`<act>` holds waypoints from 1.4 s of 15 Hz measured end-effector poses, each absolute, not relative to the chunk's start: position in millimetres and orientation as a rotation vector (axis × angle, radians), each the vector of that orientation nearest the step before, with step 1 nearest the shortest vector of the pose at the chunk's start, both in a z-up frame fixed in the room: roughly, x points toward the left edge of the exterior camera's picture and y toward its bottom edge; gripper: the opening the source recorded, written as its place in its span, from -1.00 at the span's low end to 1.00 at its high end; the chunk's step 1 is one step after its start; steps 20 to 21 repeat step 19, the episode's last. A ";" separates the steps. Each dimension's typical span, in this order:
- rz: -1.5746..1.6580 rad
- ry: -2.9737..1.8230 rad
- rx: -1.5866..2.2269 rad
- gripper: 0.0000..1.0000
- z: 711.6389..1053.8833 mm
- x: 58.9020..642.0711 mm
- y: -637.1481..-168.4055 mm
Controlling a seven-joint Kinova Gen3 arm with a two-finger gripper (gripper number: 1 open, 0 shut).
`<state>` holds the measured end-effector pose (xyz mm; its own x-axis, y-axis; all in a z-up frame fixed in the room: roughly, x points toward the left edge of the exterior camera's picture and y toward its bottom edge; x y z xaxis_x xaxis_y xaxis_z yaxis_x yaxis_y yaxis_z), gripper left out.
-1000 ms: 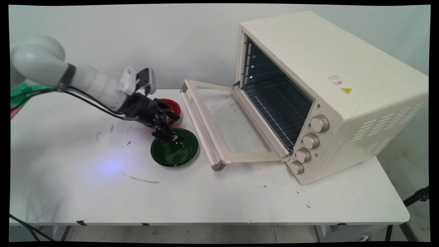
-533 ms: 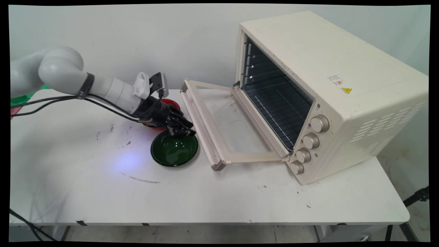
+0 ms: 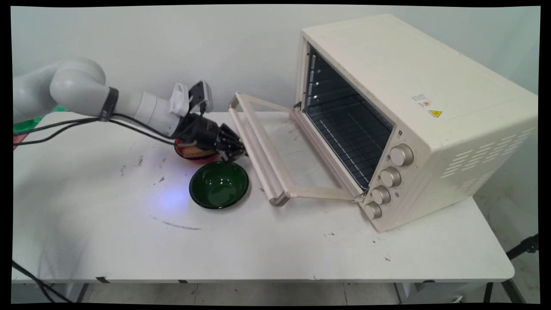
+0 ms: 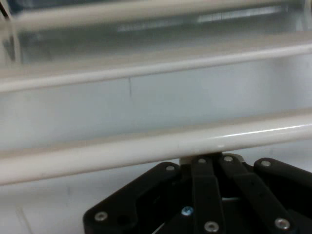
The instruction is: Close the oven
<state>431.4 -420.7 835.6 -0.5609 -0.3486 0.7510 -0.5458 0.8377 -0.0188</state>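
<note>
Gripper (image 3: 238,150) low over the table, reaching right toward the oven. In the hand view its fingers (image 4: 208,168) stood drawn together, nothing between them, with their tips meeting the underside of the cream handle bar (image 4: 146,148) that crossed the whole view. I read it as closed and pressing on the bar, not clamped round it.

In the main view the handle (image 3: 258,150) ran near-to-far along the left edge of the oven door (image 3: 301,163). The door was hinged at the oven's base and hung well open, glass facing up. I could not tell whether its handle edge was clear of the table.

Just under the wrist sat a red bowl (image 3: 189,153), mostly hidden by the hand. A green bowl (image 3: 219,186) stood just nearer, apart from the gripper and close to the handle.

Further right: the cream oven (image 3: 409,86), wire rack (image 3: 348,129) showing in the dark cavity, four knobs (image 3: 401,155) down its near front corner. All on the scuffed white table (image 3: 301,249).
</note>
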 end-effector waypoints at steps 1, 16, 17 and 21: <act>0.323 -2.194 0.638 -1.00 841.6 432.5 -422.7; 0.316 -2.056 0.509 -1.00 921.8 448.2 -411.8; 0.315 -2.064 0.503 -1.00 925.2 451.5 -408.4; 0.315 -2.076 0.494 1.00 930.3 456.3 -402.5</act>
